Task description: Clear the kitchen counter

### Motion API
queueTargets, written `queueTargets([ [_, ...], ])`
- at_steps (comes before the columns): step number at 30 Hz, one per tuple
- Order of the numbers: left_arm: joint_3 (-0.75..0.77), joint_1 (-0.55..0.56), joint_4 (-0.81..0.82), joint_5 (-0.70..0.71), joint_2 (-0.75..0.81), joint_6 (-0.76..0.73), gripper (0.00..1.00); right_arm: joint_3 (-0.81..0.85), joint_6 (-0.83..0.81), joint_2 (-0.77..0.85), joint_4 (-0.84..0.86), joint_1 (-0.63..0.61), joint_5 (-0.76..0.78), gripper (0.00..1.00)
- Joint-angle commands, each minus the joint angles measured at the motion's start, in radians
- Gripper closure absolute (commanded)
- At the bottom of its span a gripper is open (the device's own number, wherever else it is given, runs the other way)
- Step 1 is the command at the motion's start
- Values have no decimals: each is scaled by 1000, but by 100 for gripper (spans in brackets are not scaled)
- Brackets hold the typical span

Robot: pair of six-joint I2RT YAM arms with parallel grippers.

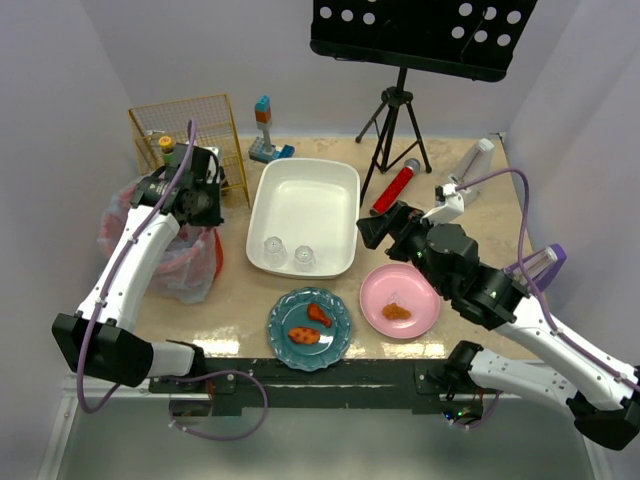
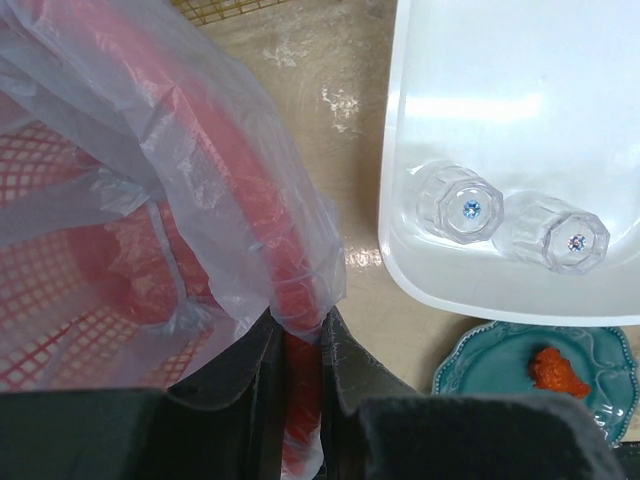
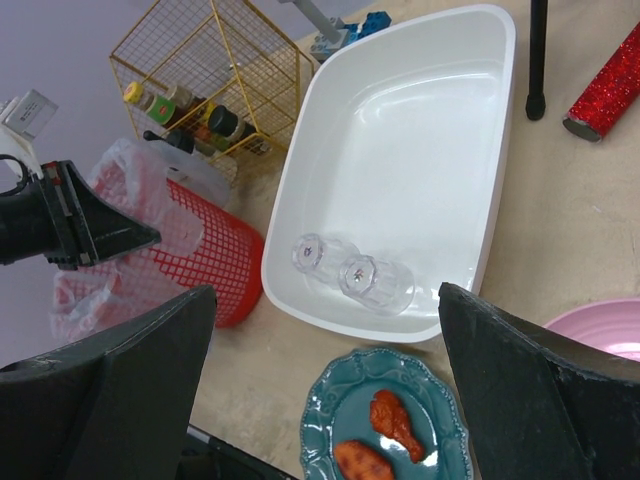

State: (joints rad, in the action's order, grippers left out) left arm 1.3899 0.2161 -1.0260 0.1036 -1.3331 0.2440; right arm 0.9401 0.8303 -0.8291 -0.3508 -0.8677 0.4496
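Bench [image 1: 238, 300] lies under everything, arms at its near edge. Left pincer [image 2: 300, 335] nearly shut, pinching rim of red basket [image 2: 60, 300] plus bag [image 2: 150, 130], left side. Right pincer [image 1: 368, 232] wide open, empty. Risk: a hard pull tears the bag or tips the basket.

- The kitchen counter [image 1: 240, 300] is showing a smooth stone-look face with a faint sheen.
- The white tub [image 1: 305, 200] is gleaming like glossy plastic.
- The red basket [image 3: 205, 260] is looking like plastic mesh, its liner bag [image 2: 150, 120] thin crinkled film.
- The wire rack [image 1: 205, 125] is looking like painted metal.
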Motion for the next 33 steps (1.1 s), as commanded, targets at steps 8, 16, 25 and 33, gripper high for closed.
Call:
queueTargets([
  [8,17,3,47,-47,9,-37,61,0,6,-10,32,1,-12,2],
  [16,61,3,23,4,8,-31,35,3,7,-4,19,1,-9,2],
  [25,225,3,-32,36,3,-28,23,-18,15,-4,-13,1,-25,2],
  [33,262,3,69,-157,40,-57,21,-106,26,-31,-17,1,-97,1],
])
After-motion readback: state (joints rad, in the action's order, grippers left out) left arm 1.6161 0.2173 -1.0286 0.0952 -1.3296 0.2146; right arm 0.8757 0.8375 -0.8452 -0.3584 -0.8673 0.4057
